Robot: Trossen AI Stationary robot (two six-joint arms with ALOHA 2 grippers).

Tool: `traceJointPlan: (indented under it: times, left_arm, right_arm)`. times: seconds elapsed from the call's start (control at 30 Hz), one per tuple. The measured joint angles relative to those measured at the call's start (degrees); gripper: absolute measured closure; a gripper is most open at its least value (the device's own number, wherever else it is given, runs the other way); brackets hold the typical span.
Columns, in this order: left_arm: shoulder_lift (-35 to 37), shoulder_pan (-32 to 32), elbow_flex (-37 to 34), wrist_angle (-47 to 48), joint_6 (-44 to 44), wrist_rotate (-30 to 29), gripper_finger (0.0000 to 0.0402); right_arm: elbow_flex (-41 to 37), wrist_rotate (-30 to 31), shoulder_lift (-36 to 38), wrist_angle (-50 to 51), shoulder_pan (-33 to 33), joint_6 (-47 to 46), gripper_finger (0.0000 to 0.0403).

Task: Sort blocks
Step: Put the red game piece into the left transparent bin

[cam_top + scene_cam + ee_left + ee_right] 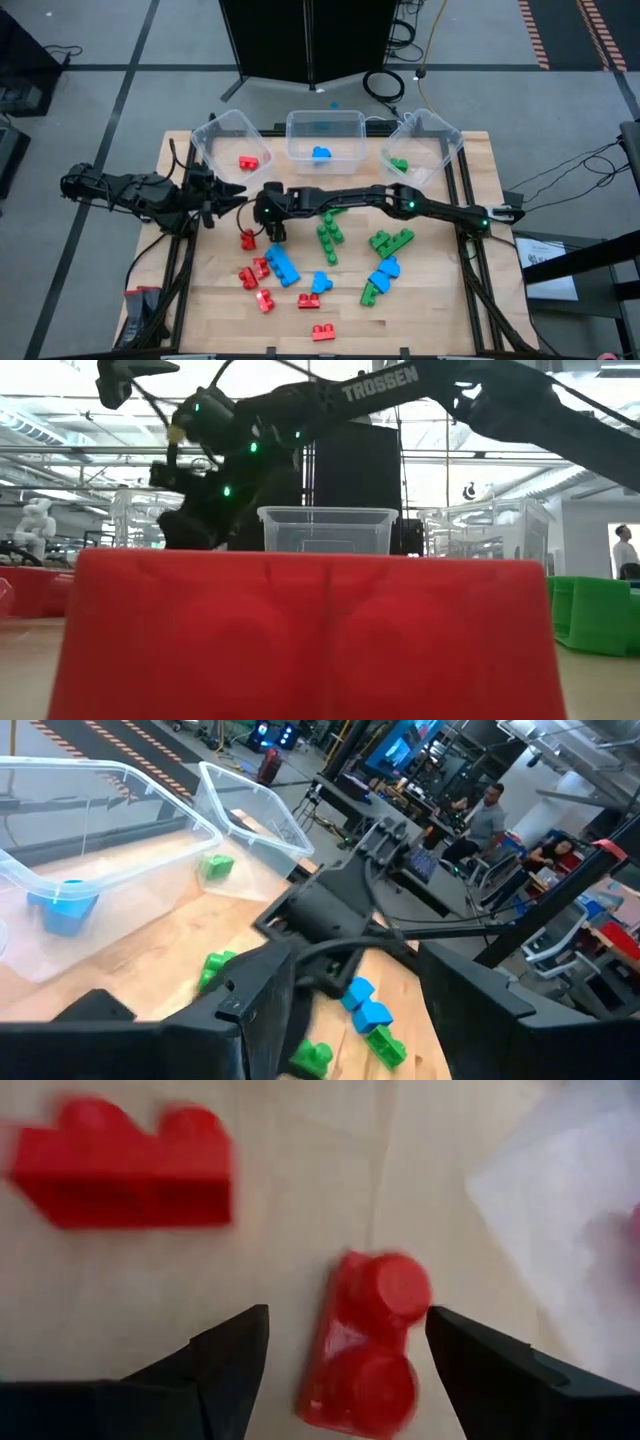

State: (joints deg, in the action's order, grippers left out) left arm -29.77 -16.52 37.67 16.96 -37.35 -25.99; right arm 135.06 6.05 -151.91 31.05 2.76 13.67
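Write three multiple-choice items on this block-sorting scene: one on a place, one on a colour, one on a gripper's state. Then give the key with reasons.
1. Where is the right gripper?
A. inside the middle bin
B. low over a small red block by the left side of the pile
C. parked off the table

2. What colour is the block in the middle bin?
A. blue
B. red
C. green

3. How do the right gripper's fingers stand?
A. shut on a green block
B. shut with nothing between them
C. open, one on each side of the small red block

Key: 1 B, the high view shows the arm stretched across to the small red block. 2 A, a blue block lies in it. 3 C, the right wrist view shows the fingers spread apart around the block.
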Motion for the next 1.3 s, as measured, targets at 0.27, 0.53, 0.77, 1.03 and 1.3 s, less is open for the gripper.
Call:
traceJointPlan:
  times: [0.27,0.53,0.77,1.03,1.3]
  left_arm:
    - [-0.3,0.0,0.0,-0.2,0.1,0.0,0.0192]
    - [-0.2,0.0,0.0,-0.2,0.1,0.0,0.0192]
    - [-0.2,0.0,0.0,-0.1,0.2,0.0,0.0192]
    - [-0.2,0.0,0.0,-0.6,0.2,-0.1,0.0192]
    - [-0.2,0.0,0.1,-0.6,0.1,-0.2,0.0192]
  right_arm:
    - [0.0,-3.0,-1.8,0.7,1.7,-5.2,0.0181]
    - [0.1,-3.0,-1.4,2.7,1.4,-6.5,0.0290]
    - [-0.2,-3.2,1.2,6.3,0.7,-7.5,0.0290]
    - [-0.2,-3.3,9.0,10.1,0.8,-9.8,0.0290]
    - [-0.2,-2.3,15.0,5.3,3.8,-9.6,0.0290]
